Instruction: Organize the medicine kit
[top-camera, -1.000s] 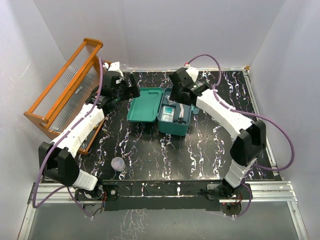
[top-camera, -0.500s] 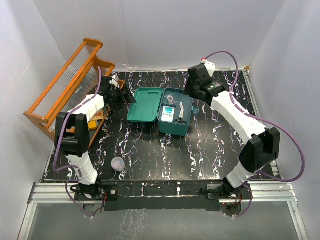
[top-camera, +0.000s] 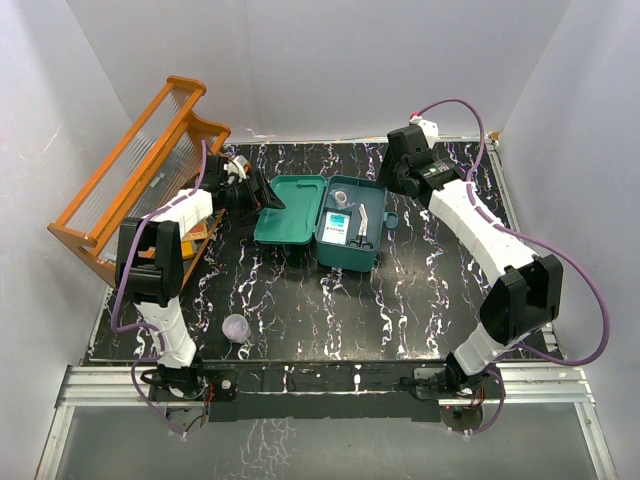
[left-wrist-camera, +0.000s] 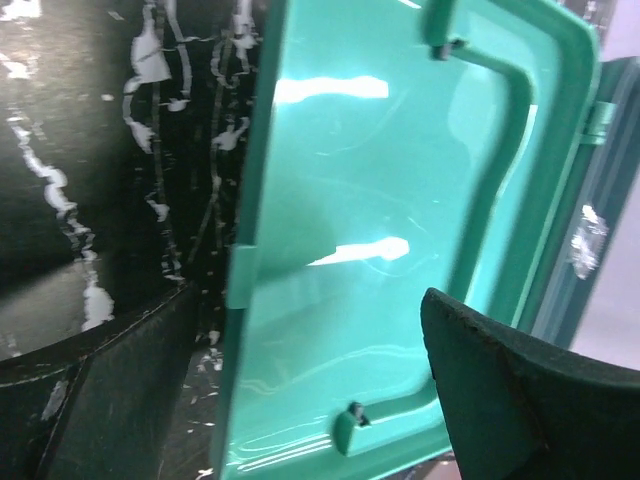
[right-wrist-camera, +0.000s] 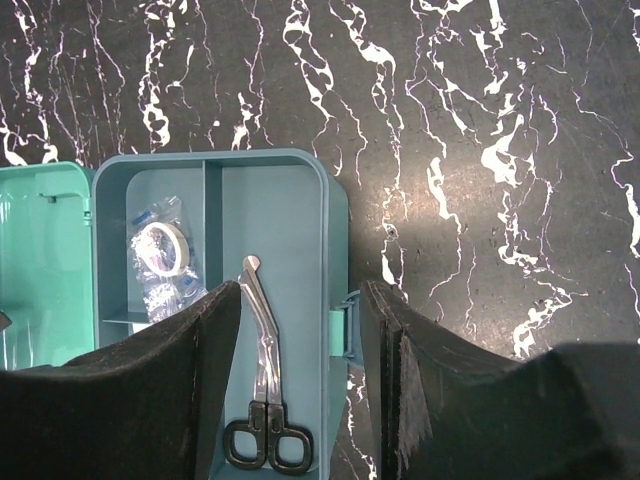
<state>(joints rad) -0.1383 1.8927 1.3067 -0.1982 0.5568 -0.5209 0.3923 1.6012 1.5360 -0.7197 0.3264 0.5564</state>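
Your left gripper, fingers spread, has the open lid of the medicine kit dead ahead, hinge on the far side, so that's your nearer arm, while your right gripper, spread too, hovers above the base's latch edge.

My left claw has the orange rack close on its left and the opened lid of the medicine kit directly ahead, blocking travel to the right. My right claw hangs spread above the kit's right rim; bare table lies to its right. A small cup stands near my left base.
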